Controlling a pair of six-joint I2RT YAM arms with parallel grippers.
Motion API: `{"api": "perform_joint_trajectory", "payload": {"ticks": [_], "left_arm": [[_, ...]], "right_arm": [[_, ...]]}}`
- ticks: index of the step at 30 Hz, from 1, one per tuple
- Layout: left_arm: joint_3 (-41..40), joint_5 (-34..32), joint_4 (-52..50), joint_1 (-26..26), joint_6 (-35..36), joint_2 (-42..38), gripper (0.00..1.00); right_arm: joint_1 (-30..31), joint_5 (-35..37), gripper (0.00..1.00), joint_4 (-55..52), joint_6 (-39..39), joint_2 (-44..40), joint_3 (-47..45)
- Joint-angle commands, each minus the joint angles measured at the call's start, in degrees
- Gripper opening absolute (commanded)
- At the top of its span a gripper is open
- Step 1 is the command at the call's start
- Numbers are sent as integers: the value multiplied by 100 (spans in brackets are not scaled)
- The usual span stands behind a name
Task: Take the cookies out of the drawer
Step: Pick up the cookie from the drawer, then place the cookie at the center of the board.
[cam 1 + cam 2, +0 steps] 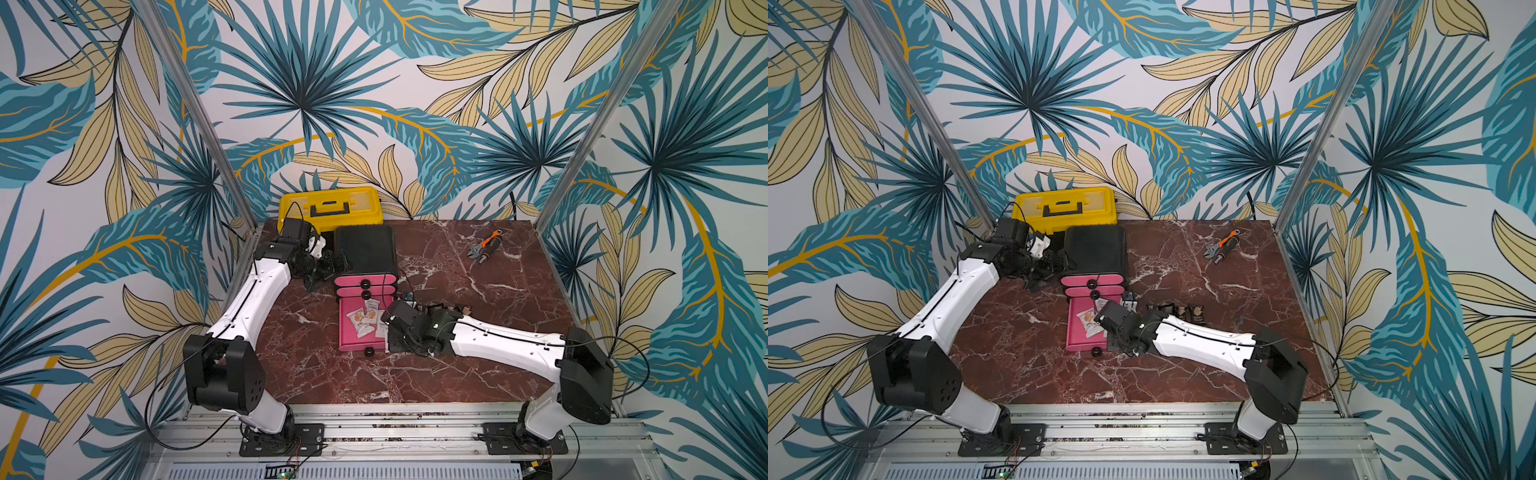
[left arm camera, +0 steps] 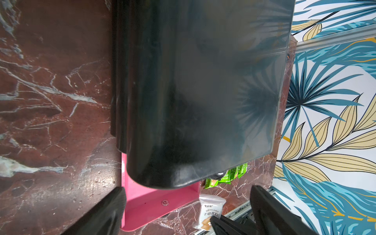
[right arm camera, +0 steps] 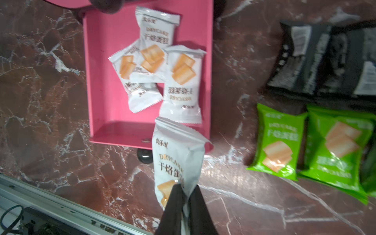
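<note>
Red marble-look tabletop, tropical leaf wallpaper on every wall, aluminium frame posts at the corners.

Top views: yellow toolbox at the back with a black drawer cabinet just in front of it. An orange-handled adjustable wrench lies well apart to the right. The bottom pink drawer is pulled out, with white packets lying inside. The right arm reaches over the drawer's right edge. Black packets sit in a row on the marble behind that arm. The left arm sits beside the cabinet's left side.

Left wrist: left gripper has its jaws spread wide with nothing between them, facing the cabinet.

Right wrist: right gripper is pinched tight on the end of one white packet, which hangs over the drawer's front lip near the knob. Three white packets remain in the drawer, overlapping. Green packets and the black ones are out on the table beside it.

My read: this is the first white one coming out; black and green are done. Next, carry it clear of the drawer wall, set it near the green row and release. The grip is on a thin foil edge, so it may swing or slip. Three whites to go.
</note>
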Motion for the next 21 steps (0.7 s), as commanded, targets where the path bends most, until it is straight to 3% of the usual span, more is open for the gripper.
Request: {"api": "perform_joint_trajectory", "payload": {"ticks": [1,9,21], "left_arm": [[-162,74,199,-12,-68,-186,100],[34,59,65,-40,29,-110,100],[154,40,72,-116,-35,4,100]], "right_arm": [[9,144,11,-350,214,-424,-522],[16,78,11,-373,395,-967,-1523],[15,47,12,-144,718,-528,-1807]]}}
